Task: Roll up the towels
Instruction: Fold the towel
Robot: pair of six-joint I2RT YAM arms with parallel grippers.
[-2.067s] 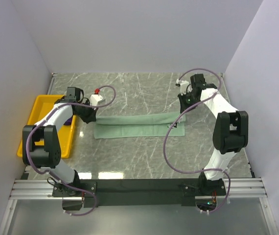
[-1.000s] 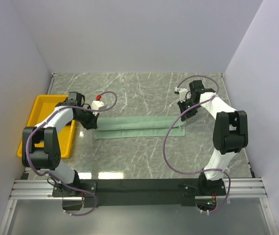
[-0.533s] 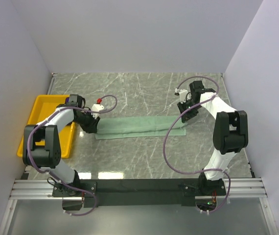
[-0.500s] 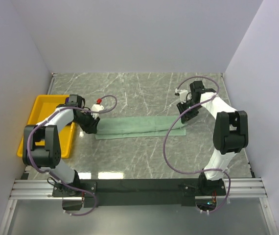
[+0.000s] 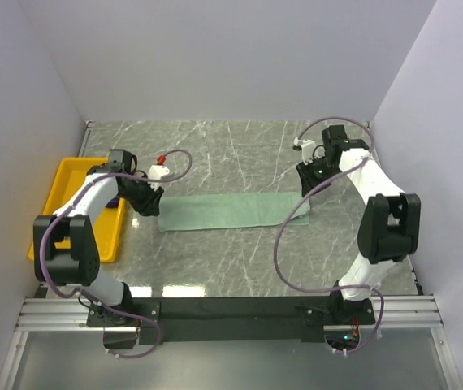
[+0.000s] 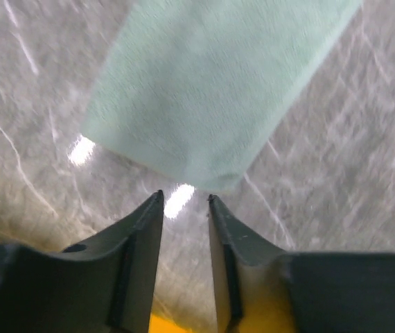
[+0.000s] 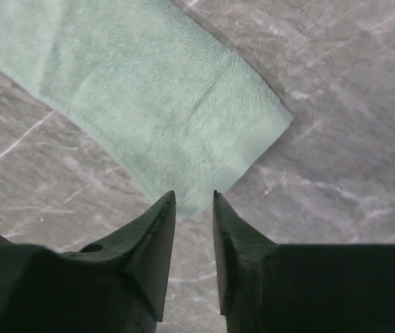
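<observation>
The mint green towel (image 5: 231, 212) lies flat as a long strip across the middle of the marble table. My left gripper (image 5: 152, 206) hovers just off its left end, open and empty. In the left wrist view the towel's end (image 6: 211, 90) lies just beyond my gripper (image 6: 183, 198). My right gripper (image 5: 306, 189) stands open above the towel's right end. In the right wrist view the towel's corner (image 7: 142, 97) shows just past that gripper (image 7: 194, 196). A sliver of purple towel (image 5: 115, 201) shows in the tray, mostly hidden under the left arm.
A yellow tray (image 5: 69, 175) sits at the table's left edge, next to the left arm; its yellow rim (image 6: 281, 312) shows below the left fingers. White walls close in the table on three sides. The right arm's purple cable (image 5: 284, 231) hangs over the towel's right end.
Both grippers have opened and let go of the green towel's ends. The towel has settled flat, with its right end uneven.
</observation>
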